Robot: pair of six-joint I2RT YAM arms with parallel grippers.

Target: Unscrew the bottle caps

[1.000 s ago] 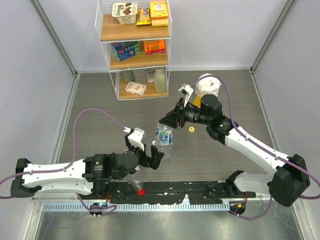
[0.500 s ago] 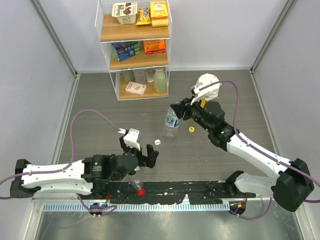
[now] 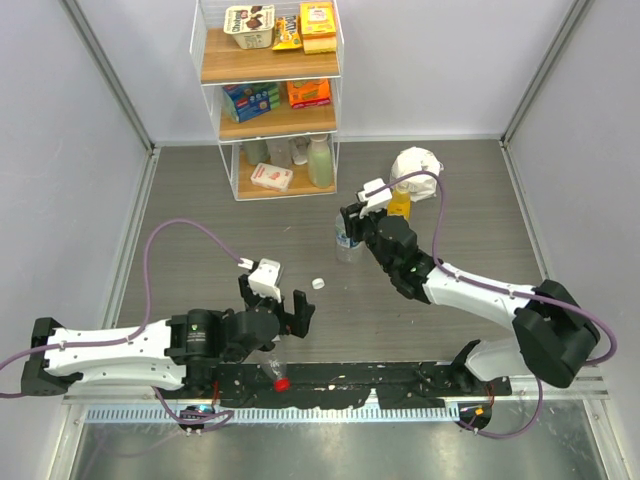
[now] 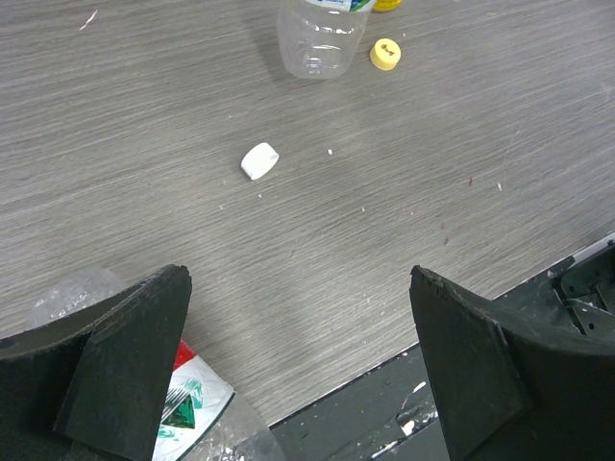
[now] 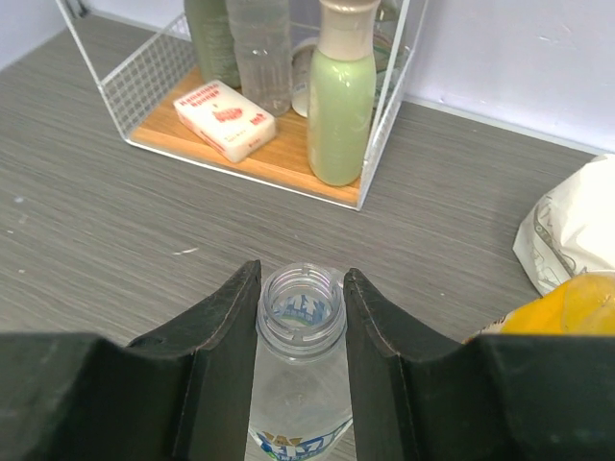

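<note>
Pinched at its bare threaded neck by the right gripper: blue-label bottle, upright mid-table, likely light and thin-walled, best held at that stiff neck. Spread wide, empty: left gripper, over a red-label bottle mostly cut off. Half hidden behind the arm: yellow bottle. Loose on the table: white cap, yellow cap; red cap by the rail.
</note>
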